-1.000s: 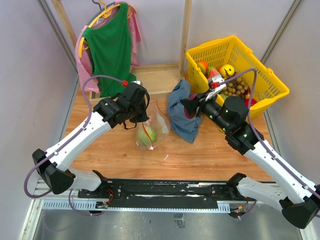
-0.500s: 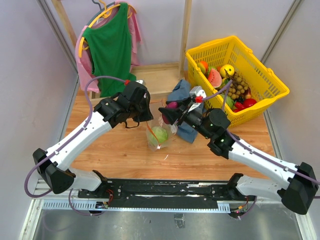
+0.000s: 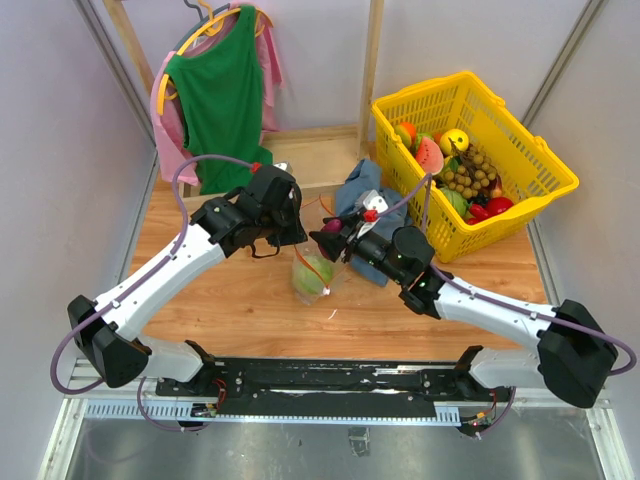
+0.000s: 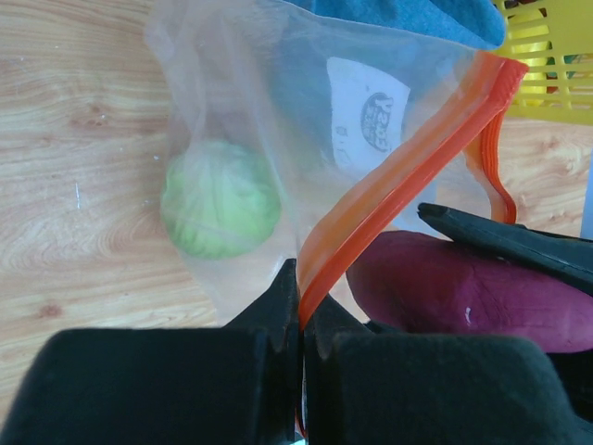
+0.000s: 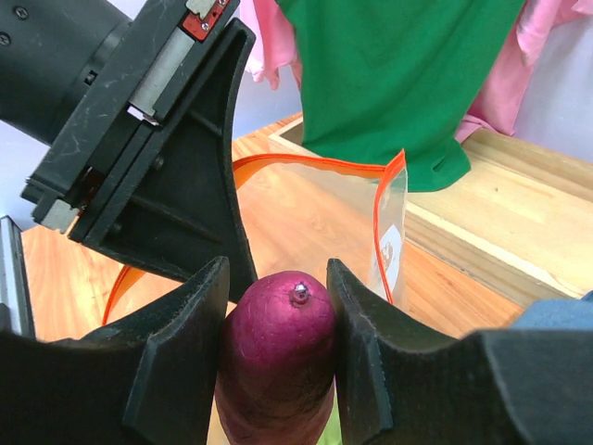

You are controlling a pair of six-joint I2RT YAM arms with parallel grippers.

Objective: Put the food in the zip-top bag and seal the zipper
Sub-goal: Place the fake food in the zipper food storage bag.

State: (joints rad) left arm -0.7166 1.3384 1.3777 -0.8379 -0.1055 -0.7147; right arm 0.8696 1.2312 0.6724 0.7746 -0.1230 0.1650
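Observation:
The clear zip-top bag (image 3: 312, 270) hangs open at table centre with a pale-green cabbage (image 4: 220, 198) inside. My left gripper (image 4: 302, 301) is shut on the bag's red-orange zipper (image 4: 398, 185) and holds the mouth up; in the top view the left gripper (image 3: 297, 238) is just above the bag. My right gripper (image 5: 278, 292) is shut on a purple piece (image 5: 276, 357) and holds it at the bag's mouth, right next to the left gripper; it also shows in the top view (image 3: 328, 237). The white label (image 4: 369, 115) faces the left wrist camera.
A yellow lattice basket (image 3: 530, 180) with several toy foods stands at the back right. A blue-grey cloth (image 3: 360, 195) lies behind the right gripper. Green and pink clothes (image 3: 215, 80) hang at the back left, beside a wooden frame (image 3: 372, 70).
My right gripper has moved left from the basket with the purple piece to the bag's mouth. My left gripper has kept the zipper and the bag still hangs from it.

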